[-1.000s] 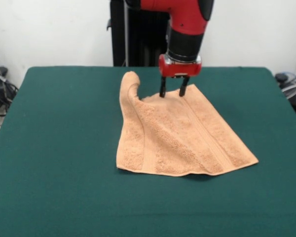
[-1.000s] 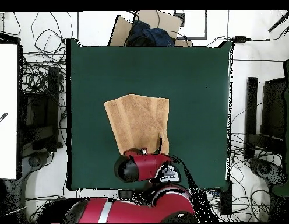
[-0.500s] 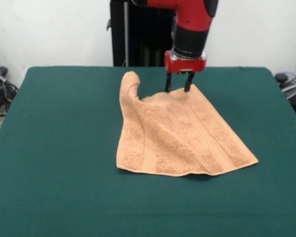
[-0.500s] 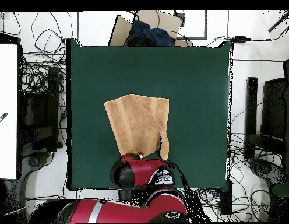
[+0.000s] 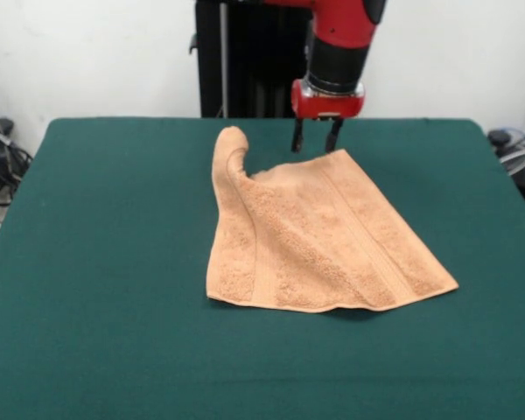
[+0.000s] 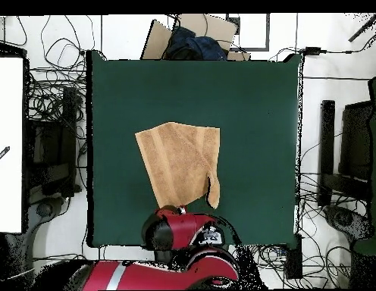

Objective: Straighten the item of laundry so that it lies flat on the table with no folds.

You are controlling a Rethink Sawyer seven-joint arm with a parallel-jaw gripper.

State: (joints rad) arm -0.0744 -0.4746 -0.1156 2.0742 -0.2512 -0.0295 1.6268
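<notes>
The peach-tan towel (image 5: 319, 236) lies on the dark green table (image 5: 105, 262), mostly spread out, with its far left corner rolled up into a fold (image 5: 230, 149). In the overhead view the towel (image 6: 180, 159) has a narrow flap (image 6: 214, 189) hanging toward the robot's side. My gripper (image 5: 316, 136) is open and empty, raised just above and behind the towel's far edge, not touching it. In the overhead view the arm (image 6: 183, 231) covers the gripper.
Cables and equipment (image 6: 51, 136) lie round the table. A cardboard box with dark cloth (image 6: 191, 42) sits past the far edge in the overhead view. The black pedestal (image 5: 245, 61) stands behind the table.
My gripper has moved off the towel's far edge and drawn back toward the pedestal, open. The towel stays as it was.
</notes>
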